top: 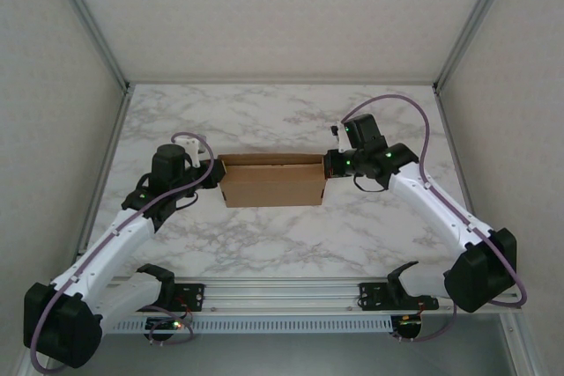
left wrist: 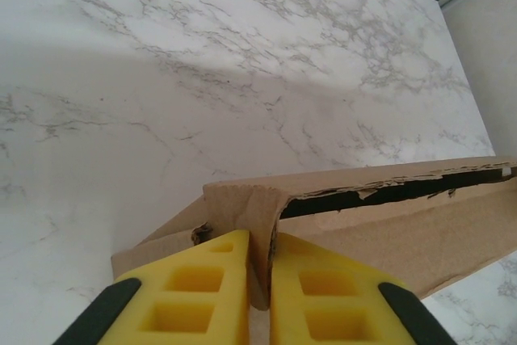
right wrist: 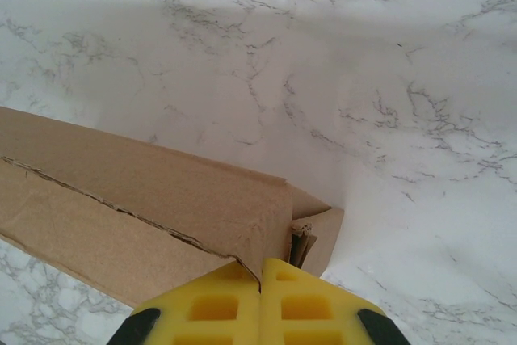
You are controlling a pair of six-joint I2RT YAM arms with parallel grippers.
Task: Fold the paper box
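Two grippers at a plain brown cardboard mailer box: left gripper part open around its end flap; right gripper, jaws together, at the opposite corner.

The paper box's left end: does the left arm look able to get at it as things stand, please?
Very likely yes: the left gripper sits at that end, its yellow fingers still part open around a flap of the paper box.
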